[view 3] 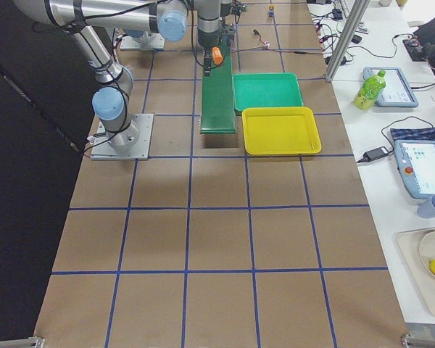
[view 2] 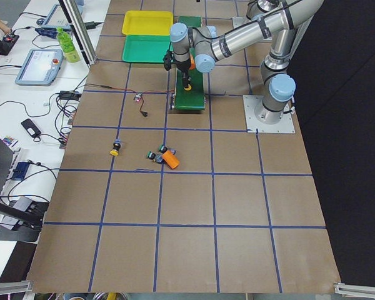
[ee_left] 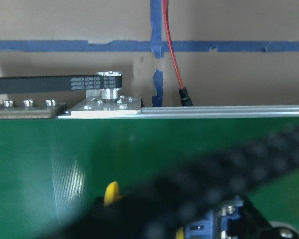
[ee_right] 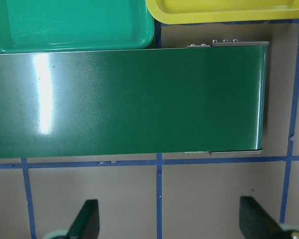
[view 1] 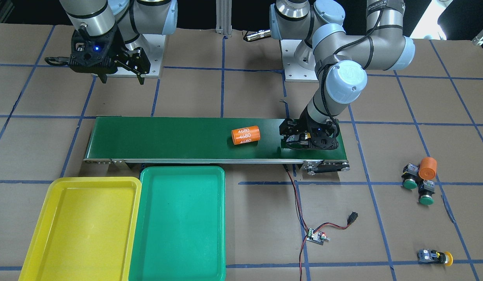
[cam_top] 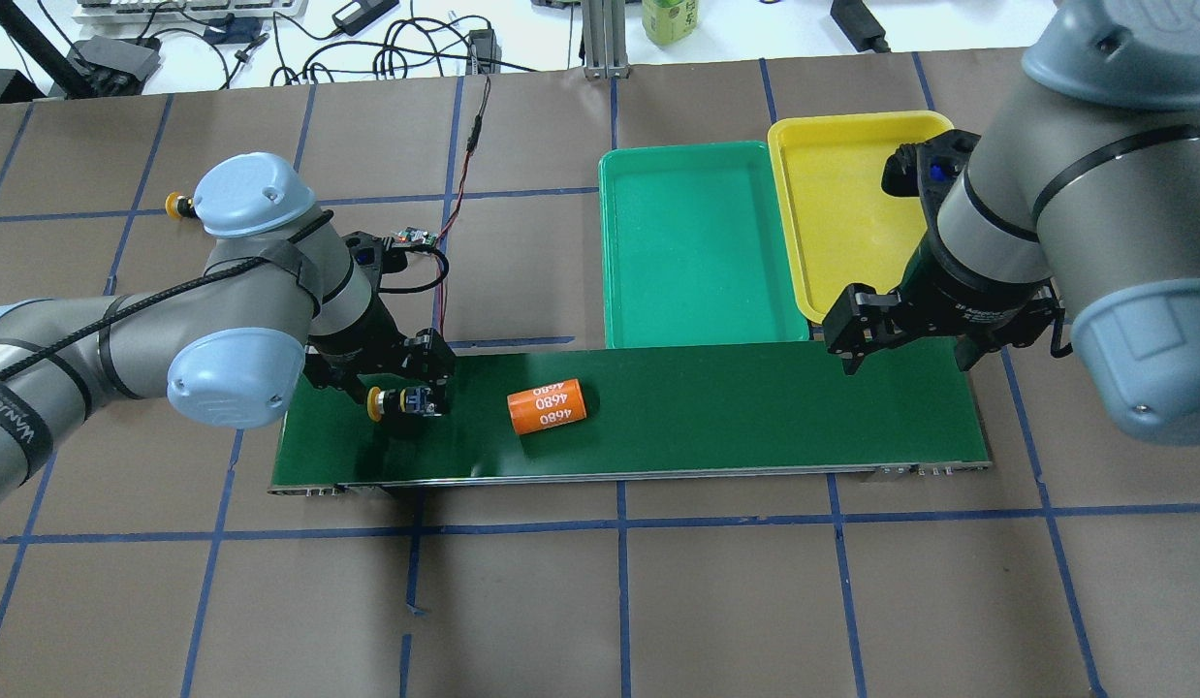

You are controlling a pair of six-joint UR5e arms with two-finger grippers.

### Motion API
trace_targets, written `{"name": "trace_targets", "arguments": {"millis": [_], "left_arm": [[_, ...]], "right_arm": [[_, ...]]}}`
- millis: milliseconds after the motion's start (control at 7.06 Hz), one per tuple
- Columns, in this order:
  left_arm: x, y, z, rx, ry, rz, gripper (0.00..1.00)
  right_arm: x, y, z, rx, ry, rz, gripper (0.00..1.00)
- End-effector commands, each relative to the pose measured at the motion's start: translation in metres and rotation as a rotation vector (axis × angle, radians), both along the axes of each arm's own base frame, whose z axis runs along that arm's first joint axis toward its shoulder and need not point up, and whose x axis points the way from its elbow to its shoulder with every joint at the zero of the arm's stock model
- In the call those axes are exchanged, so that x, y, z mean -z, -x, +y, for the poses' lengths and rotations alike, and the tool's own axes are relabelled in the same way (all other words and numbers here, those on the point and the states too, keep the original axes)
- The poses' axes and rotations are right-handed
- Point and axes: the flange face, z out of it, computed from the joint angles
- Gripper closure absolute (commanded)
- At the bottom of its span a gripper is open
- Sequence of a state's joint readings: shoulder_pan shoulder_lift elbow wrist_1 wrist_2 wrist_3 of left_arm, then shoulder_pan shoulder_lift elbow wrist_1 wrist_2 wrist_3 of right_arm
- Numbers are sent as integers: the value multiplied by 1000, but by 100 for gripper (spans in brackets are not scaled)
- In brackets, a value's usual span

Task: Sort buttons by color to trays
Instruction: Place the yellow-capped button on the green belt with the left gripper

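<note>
My left gripper is down at the left end of the conveyor belt, open around a yellow-capped button that lies sideways at belt level. The left wrist view shows that button's yellow cap blurred at the bottom edge. A second yellow button and two green buttons lie on the table beyond the belt's end. The right gripper hangs open and empty over the belt's other end, near the yellow tray and green tray.
An orange "4680" cylinder lies mid-belt, just right of my left gripper. Another orange cylinder rests against the green buttons. A small circuit board with red and black wires lies on the table near the belt's motor end.
</note>
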State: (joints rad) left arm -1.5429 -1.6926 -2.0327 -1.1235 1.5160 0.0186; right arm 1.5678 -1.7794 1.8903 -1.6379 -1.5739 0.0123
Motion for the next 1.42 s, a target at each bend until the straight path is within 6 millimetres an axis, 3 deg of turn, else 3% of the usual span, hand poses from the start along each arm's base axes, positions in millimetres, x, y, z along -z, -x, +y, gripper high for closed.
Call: {"name": "trace_targets", "arguments": {"millis": [0,142,283,425,566,850,991,1274], "left_arm": [[-30,-13,-18,-26,24,1,0],[-57,-40,-55,-60,30,2,0],[-71,-95,-104,-14,68,-3,0],[-62,-184,-143,121,69,-45,0],[-50,-259,-177,191,88,-38,0],[-49,-311,-263,200,173,-85,0],[-22,-330,-296,210,179,-90,0],[20,-344,-323,235,176,-82,0]], "right_arm": [[1,0,0,0,-2,3,0],[1,1,0,-2,-2,8,0],[0,1,1,-4,1,14,0],[-1,2,0,-1,4,12,0],[-1,2,-1,0,8,11,0],[-7,0,0,20,19,-2,0],[-7,0,-1,19,19,-1,0],[-13,1,1,20,32,8,0]]}}
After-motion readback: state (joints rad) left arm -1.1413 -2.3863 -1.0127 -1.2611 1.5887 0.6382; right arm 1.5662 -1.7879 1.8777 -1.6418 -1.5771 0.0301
